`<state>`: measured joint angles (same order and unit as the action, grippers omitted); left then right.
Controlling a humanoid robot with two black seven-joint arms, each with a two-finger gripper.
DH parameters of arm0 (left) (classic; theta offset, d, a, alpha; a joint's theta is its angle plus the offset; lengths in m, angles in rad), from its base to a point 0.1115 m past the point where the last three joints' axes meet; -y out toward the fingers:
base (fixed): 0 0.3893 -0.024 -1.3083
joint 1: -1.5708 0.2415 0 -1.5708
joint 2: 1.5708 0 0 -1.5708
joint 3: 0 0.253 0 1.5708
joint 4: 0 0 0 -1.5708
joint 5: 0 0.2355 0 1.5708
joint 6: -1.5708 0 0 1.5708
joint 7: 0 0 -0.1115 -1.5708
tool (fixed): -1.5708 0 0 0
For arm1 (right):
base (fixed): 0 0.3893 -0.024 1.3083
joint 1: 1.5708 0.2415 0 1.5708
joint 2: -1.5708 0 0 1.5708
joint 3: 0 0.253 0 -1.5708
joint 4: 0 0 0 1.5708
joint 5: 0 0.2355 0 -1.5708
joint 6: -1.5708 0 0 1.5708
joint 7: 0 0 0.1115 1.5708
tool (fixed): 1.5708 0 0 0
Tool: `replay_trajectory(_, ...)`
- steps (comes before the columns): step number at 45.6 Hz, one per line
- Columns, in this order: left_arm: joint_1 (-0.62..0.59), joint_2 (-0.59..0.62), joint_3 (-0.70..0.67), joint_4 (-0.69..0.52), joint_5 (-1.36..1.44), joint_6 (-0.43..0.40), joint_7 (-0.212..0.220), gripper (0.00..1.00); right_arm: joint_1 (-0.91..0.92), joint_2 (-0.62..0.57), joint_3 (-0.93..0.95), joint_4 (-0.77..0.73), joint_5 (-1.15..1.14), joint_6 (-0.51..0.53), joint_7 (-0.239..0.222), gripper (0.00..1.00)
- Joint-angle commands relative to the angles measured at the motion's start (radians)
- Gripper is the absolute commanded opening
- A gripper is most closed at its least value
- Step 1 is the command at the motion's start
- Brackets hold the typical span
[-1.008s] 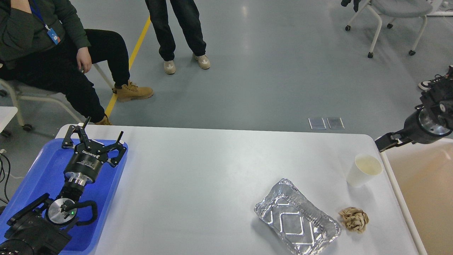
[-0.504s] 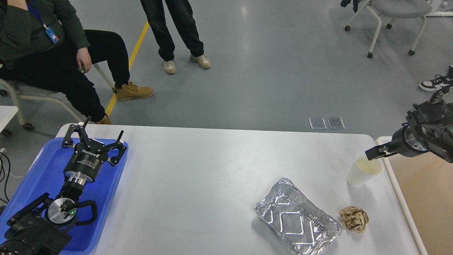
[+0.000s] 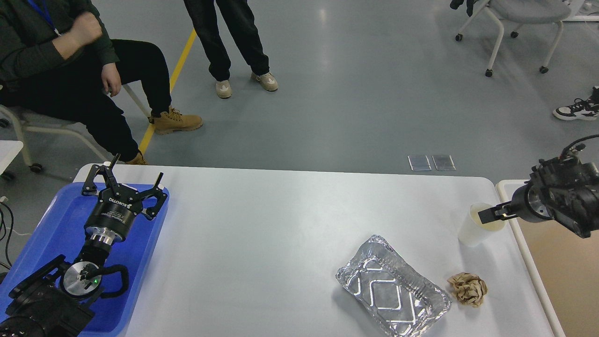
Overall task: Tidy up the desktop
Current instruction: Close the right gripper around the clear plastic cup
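tray (image 3: pixel 56 220) – left on desktop (image 3: pixel 281 224) | cup (image 3: pixel 472 231), foil pan (image 3: pixel 393 292), paper wad (image 3: pixel 468 289) – right

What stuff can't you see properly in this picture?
1. Right end effector, head view: seen end-on and dark over the paper cup; open or shut is unclear.
2. Beige bin: cut off by the right edge.
3. Blue tray: partly hidden by the left arm, cut off at the bottom-left.

The left gripper (image 3: pixel 122 179) points toward the far side at the near left, jaws spread wide, while the right gripper (image 3: pixel 487 215) reaches leftward from the right, its jaws indistinct.
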<state>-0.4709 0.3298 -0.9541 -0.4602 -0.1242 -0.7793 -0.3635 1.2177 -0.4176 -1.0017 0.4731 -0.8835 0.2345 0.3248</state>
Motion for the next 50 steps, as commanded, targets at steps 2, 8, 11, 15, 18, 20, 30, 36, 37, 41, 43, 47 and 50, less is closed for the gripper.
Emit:
replay_trajectory(2,0.0,0.0,0.0,0.0,0.0,0.0,0.0,0.99,-0.034,-0.001,0.003,-0.004,-0.006,-0.032,-0.03,0.81)
replay_trajectory(8,0.0,0.0,0.0,0.0,0.0,0.0,0.0,0.99,-0.049,0.0,0.002,-0.004,-0.006,-0.032,-0.033,0.68)
replay_trajectory(11,0.0,0.0,0.0,0.0,0.0,0.0,0.0,0.99,-0.052,0.0,0.003,-0.004,-0.006,-0.032,-0.041,0.65)
replay_trajectory(15,0.0,0.0,0.0,0.0,0.0,0.0,0.0,0.99,-0.053,0.002,0.008,-0.002,-0.005,-0.032,-0.046,0.59)
replay_trajectory(18,0.0,0.0,0.0,0.0,0.0,0.002,0.0,0.99,-0.057,0.002,0.015,-0.002,-0.006,-0.032,-0.049,0.46)
replay_trajectory(20,0.0,0.0,0.0,0.0,0.0,0.0,0.0,0.99,-0.06,0.002,0.018,-0.002,-0.006,-0.032,-0.053,0.36)
replay_trajectory(30,0.0,0.0,0.0,0.0,0.0,0.0,0.0,0.99,-0.066,0.01,0.02,-0.002,-0.006,-0.03,-0.066,0.02)
replay_trajectory(36,0.0,0.0,0.0,0.0,0.0,0.0,0.0,0.99,-0.064,0.013,0.02,-0.002,-0.006,-0.027,-0.067,0.0)
replay_trajectory(37,0.0,0.0,0.0,0.0,0.0,0.002,0.0,0.99,-0.066,0.013,0.021,-0.002,-0.006,-0.026,-0.067,0.0)
replay_trajectory(41,0.0,0.0,0.0,0.0,0.0,0.0,0.0,0.99,-0.064,0.011,0.026,-0.002,-0.006,-0.02,-0.066,0.0)
replay_trajectory(43,0.0,0.0,0.0,0.0,0.0,0.0,0.0,0.99,-0.064,0.011,0.028,-0.002,-0.006,-0.018,-0.064,0.0)
replay_trajectory(47,0.0,0.0,0.0,0.0,0.0,0.0,0.0,0.99,-0.063,0.008,0.029,-0.002,-0.003,-0.02,-0.059,0.0)
replay_trajectory(50,0.0,0.0,0.0,0.0,0.0,0.0,0.0,0.99,-0.061,0.005,0.029,-0.002,-0.003,-0.02,-0.055,0.0)
